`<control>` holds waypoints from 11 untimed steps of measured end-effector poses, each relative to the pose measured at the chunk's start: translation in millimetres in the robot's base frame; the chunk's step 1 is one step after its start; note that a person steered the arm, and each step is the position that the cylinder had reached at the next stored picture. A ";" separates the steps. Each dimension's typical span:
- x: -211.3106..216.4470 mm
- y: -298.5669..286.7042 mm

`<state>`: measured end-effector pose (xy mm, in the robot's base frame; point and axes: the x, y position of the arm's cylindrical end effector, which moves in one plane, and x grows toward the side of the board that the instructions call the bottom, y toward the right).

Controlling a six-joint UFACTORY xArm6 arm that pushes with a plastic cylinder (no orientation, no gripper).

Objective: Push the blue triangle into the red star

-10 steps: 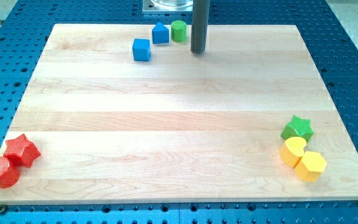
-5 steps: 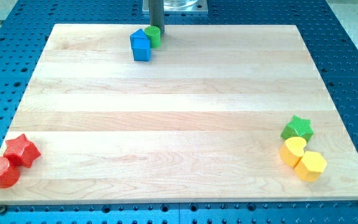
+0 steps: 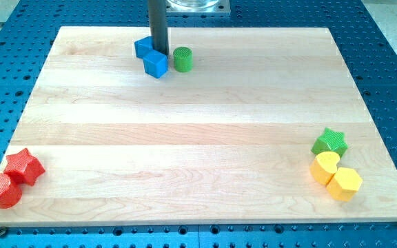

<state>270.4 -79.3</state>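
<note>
the blue triangle point(image 3: 143, 46) sits near the table's top edge, left of centre, touching a blue cube point(image 3: 156, 64) just below-right of it. my tip point(image 3: 159, 51) stands between them, against both — there is no claw here, only the rod. a green cylinder point(image 3: 182, 59) lies just right of the cube, apart from it. the red star point(image 3: 23, 166) waits in the bottom-left corner beside a red cylinder point(image 3: 1, 191) — far from the blue triangle, so i judge the push hardly begun. a green star point(image 3: 330, 142), yellow heart point(image 3: 324, 166) and yellow hexagon point(image 3: 344, 183) cluster by the bottom-right corner. no containers anywhere.
</note>
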 end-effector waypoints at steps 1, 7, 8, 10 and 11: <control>-16.7 2.0; 24.3 -64.7; 92.0 -103.1; 31.7 -118.1; 97.6 -144.2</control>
<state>368.0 -223.6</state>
